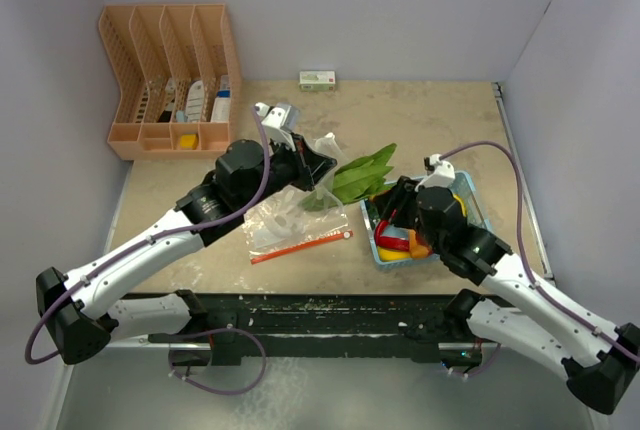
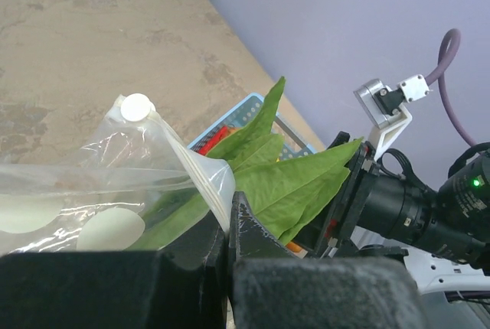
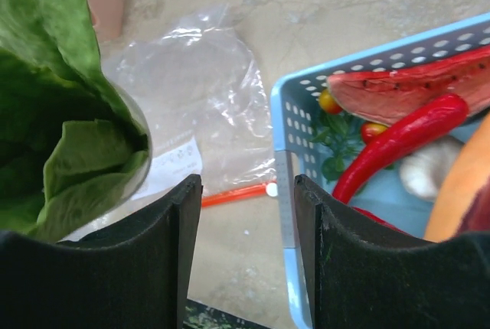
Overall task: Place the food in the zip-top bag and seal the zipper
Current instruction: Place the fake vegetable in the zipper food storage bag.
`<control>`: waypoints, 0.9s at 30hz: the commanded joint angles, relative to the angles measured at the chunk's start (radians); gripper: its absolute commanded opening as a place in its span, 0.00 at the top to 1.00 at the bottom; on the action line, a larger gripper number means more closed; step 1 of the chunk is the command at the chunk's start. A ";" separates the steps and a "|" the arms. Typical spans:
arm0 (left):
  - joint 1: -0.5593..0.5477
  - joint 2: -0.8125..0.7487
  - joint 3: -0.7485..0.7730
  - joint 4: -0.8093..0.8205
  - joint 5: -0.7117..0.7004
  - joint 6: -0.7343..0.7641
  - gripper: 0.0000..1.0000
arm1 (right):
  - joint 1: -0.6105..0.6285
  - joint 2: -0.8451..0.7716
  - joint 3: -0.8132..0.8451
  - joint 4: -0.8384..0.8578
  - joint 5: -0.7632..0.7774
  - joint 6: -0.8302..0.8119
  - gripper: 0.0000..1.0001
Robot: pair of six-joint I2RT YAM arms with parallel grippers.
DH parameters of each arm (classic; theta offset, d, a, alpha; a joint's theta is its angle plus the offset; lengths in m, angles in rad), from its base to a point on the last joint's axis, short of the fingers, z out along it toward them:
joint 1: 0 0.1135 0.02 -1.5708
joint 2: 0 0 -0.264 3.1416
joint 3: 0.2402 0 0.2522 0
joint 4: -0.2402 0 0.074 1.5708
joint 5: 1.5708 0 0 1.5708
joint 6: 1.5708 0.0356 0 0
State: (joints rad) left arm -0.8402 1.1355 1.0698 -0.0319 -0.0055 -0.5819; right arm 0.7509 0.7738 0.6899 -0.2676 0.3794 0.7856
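a: beige table, grey walls. the left gripper pinches up the lip of the zip-top bag; the green leaves sit partway in.
b: the right gripper is part-open, empty. chili waits in the blue basket; zipper lies unsealed.

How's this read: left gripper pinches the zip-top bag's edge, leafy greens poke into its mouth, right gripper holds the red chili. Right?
Wrong on the right gripper: it's open and empty; the red chili lies in the blue basket, per the right wrist view. Rest stands.
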 commanded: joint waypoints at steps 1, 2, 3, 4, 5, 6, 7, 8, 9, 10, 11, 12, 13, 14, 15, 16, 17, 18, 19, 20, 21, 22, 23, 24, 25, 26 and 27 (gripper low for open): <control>-0.002 -0.031 0.049 0.063 -0.001 0.006 1.00 | -0.027 0.016 -0.037 0.182 -0.095 0.046 0.46; -0.002 -0.032 0.049 0.062 0.001 0.004 1.00 | -0.038 0.020 -0.051 0.219 -0.119 0.053 0.46; -0.002 -0.031 0.048 0.062 0.002 0.005 1.00 | -0.053 0.026 -0.066 0.257 -0.144 0.062 0.46; -0.002 -0.030 0.048 0.062 0.004 0.005 1.00 | -0.073 0.035 -0.079 0.302 -0.177 0.073 0.46; -0.002 -0.029 0.049 0.061 0.005 0.004 1.00 | -0.101 0.044 -0.091 0.326 -0.216 0.083 0.46; -0.002 -0.031 0.047 0.058 0.005 0.004 1.00 | -0.134 0.056 -0.105 0.363 -0.273 0.095 0.46; -0.002 -0.029 0.047 0.057 0.006 0.004 1.00 | -0.160 0.068 -0.116 0.404 -0.328 0.107 0.46; -0.002 -0.029 0.047 0.057 0.006 0.004 1.00 | -0.180 0.080 -0.127 0.437 -0.369 0.117 0.46; -0.002 -0.029 0.046 0.056 0.007 0.004 1.00 | -0.189 0.088 -0.136 0.482 -0.398 0.121 0.47; -0.002 -0.029 0.046 0.056 0.007 0.004 1.00 | -0.189 0.095 -0.141 0.503 -0.416 0.121 0.47; -0.002 -0.027 0.045 0.056 0.008 0.004 1.00 | -0.190 0.100 -0.145 0.516 -0.428 0.124 0.46; -0.001 -0.027 0.044 0.055 0.009 0.004 1.00 | -0.190 0.099 -0.148 0.524 -0.437 0.125 0.46; -0.002 -0.025 0.043 0.056 0.009 0.006 1.00 | -0.190 0.091 -0.152 0.527 -0.438 0.125 0.46; -0.001 -0.023 0.042 0.057 0.007 0.007 1.00 | -0.190 0.082 -0.156 0.529 -0.437 0.127 0.46; -0.002 -0.022 0.041 0.059 0.007 0.007 1.00 | -0.190 0.071 -0.161 0.534 -0.438 0.125 0.46; -0.002 -0.020 0.040 0.061 0.008 0.007 1.00 | -0.190 0.062 -0.164 0.539 -0.442 0.120 0.46; -0.002 -0.017 0.040 0.063 0.010 0.007 1.00 | -0.190 0.056 -0.164 0.544 -0.452 0.116 0.46; -0.002 -0.013 0.041 0.065 0.012 0.007 1.00 | -0.190 0.052 -0.165 0.552 -0.465 0.112 0.46; -0.002 -0.010 0.042 0.066 0.014 0.007 1.00 | -0.190 0.049 -0.164 0.558 -0.478 0.110 0.46; -0.002 -0.007 0.043 0.066 0.016 0.007 1.00 | -0.190 0.045 -0.161 0.557 -0.484 0.110 0.46; -0.002 -0.005 0.042 0.066 0.016 0.008 1.00 | -0.190 0.041 -0.158 0.551 -0.485 0.110 0.46; -0.001 -0.003 0.042 0.066 0.015 0.007 1.00 | -0.190 0.037 -0.154 0.543 -0.485 0.107 0.46; -0.002 -0.003 0.040 0.067 0.015 0.007 1.00 | -0.190 0.030 -0.148 0.534 -0.483 0.103 0.46; -0.002 -0.003 0.040 0.067 0.015 0.006 1.00 | -0.191 0.024 -0.145 0.522 -0.478 0.102 0.46; -0.002 -0.003 0.037 0.068 0.015 0.005 1.00 | -0.190 0.017 -0.145 0.513 -0.475 0.098 0.46; -0.001 -0.002 0.036 0.068 0.016 0.003 1.00 | -0.190 0.012 -0.143 0.509 -0.475 0.095 0.46; -0.002 -0.002 0.035 0.070 0.017 0.001 1.00 | -0.190 0.011 -0.144 0.508 -0.480 0.093 0.46</control>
State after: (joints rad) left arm -0.8402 1.1351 1.0698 -0.0315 -0.0040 -0.5819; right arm 0.5617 0.8120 0.5247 0.2150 -0.0723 0.8921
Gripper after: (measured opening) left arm 0.003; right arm 0.538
